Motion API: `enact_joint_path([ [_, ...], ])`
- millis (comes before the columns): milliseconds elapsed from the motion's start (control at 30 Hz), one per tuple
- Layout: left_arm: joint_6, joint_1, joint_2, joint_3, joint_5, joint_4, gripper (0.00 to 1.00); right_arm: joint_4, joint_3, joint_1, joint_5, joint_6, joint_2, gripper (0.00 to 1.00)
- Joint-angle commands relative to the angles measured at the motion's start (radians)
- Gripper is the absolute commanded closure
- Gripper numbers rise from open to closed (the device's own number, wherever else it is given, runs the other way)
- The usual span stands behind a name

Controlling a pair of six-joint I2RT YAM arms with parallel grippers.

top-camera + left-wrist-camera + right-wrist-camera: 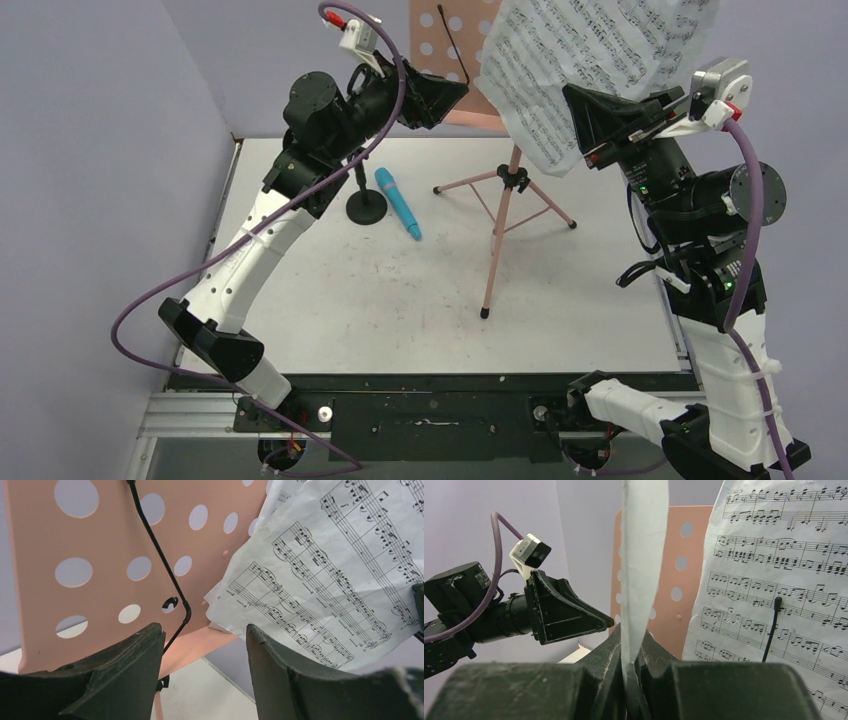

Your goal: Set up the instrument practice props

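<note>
The grey table fills most of the top view, and both arms reach up over its far half. The pink music stand stands upright at about 1 o'clock from the table's centre. Its tripod feet are on the surface and its perforated desk is at the top edge of the view.

The white sheet-music pages hang in the air in front of the 3 o'clock side of the desk, printed side showing. The right gripper meets them at their 6 o'clock edge. In the right wrist view its jaws are pressed onto a sheet seen edge-on, which rises straight up from between them. Another printed page lies at 3 o'clock in that view, against the desk, with a black wire arm across it. I cannot tell whether the two sheets are joined.

The left gripper is raised at the 9 o'clock side of the desk. Its jaws are spread and hold nothing, and between them the wrist camera shows the desk and a second wire arm.

The bright blue microphone lies flat on the table at about 11 o'clock from centre. The small black mic stand stands just beside it at its 9 o'clock.
</note>
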Motion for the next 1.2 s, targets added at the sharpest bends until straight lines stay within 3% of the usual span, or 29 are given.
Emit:
enact_joint_path([
  [0,0.024,-0.005,0.043,0.099,-0.023,-0.005,0.43,0.019,0.008,0.008,0.034,-0.022,-0.011,0.95],
  [333,0.023,-0.025,0.161,0.25,-0.021,-0.071,0.53,0.023,-0.026,0.008,0.074,-0.031,-0.023,0.95],
  [667,0.032,-0.033,0.169,0.257,-0.028,-0.1,0.69,0.031,-0.03,0.008,0.064,-0.027,-0.001,0.95],
  [1000,0.04,-0.031,0.131,0.22,-0.035,-0.09,0.72,0.047,-0.022,0.008,0.059,-0.028,0.028,0.95],
  [1167,0.032,-0.028,0.128,0.218,-0.031,-0.074,0.66,0.049,-0.016,0.007,0.058,-0.025,0.037,0.95],
])
